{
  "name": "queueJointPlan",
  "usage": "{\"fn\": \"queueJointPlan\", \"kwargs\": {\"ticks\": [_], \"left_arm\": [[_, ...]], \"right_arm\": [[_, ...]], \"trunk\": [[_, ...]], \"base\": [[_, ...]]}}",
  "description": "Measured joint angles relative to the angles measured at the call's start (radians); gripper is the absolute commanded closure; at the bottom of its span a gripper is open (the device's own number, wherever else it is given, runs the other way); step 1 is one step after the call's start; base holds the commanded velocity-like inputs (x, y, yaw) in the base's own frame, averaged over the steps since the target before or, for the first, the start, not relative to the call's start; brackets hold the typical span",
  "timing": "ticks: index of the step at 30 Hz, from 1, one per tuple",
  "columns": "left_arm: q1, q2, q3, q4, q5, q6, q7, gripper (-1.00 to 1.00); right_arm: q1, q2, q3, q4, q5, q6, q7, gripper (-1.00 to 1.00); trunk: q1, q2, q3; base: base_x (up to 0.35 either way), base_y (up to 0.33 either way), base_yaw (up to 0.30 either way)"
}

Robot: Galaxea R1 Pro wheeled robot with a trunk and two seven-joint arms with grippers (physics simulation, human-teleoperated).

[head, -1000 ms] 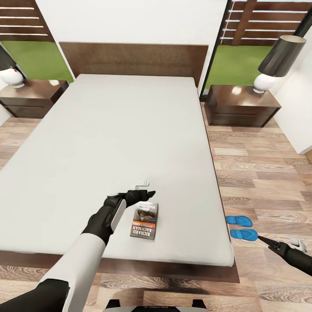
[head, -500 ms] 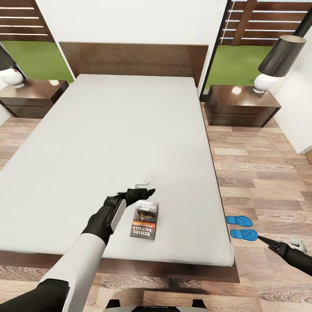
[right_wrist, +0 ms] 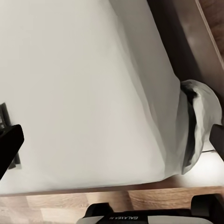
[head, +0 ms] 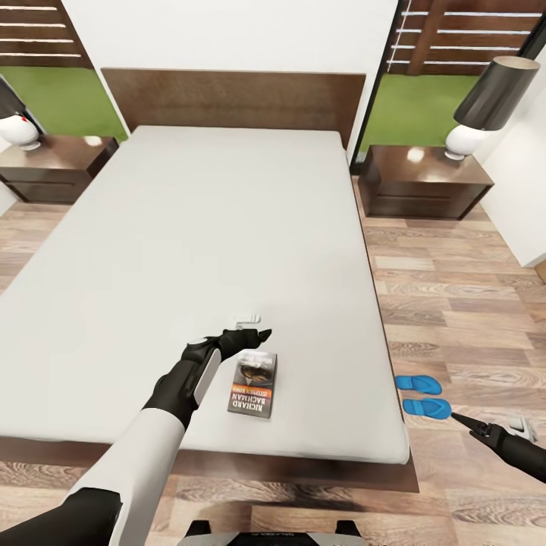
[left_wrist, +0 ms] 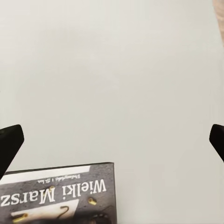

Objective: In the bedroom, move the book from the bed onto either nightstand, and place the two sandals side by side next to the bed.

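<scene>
Left end effector spread above book

Body's pretty simple: the left arm has a smooth white shell on the forearm, going matte black at the elbow end and again at the wrist, with a pale grey strip down the side of the wrist block. The left gripper is mostly black with pointed fingers, both black. Over by the bed edge on the other side, the right arm is black too, tapering to a thin dark tip, with a grey-white piece on top. The base is glossy white with pale lettering on a black panel and dark brackets.
</scene>
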Motion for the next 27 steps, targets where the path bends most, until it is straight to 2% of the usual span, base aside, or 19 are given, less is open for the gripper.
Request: {"fn": "queueJointPlan", "kwargs": {"ticks": [20, 27], "left_arm": [[0.0, 0.0, 0.0, 0.0, 0.0, 0.0, 0.0, -1.0], [0.0, 0.0, 0.0, 0.0, 0.0, 0.0, 0.0, -1.0]], "right_arm": [[0.0, 0.0, 0.0, 0.0, 0.0, 0.0, -0.001, -1.0], [0.0, 0.0, 0.0, 0.0, 0.0, 0.0, 0.0, -1.0]], "trunk": [[0.0, 0.0, -0.031], [0.0, 0.0, -0.034]], "base": [[0.0, 0.0, 0.0], [0.0, 0.0, 0.0]]}}
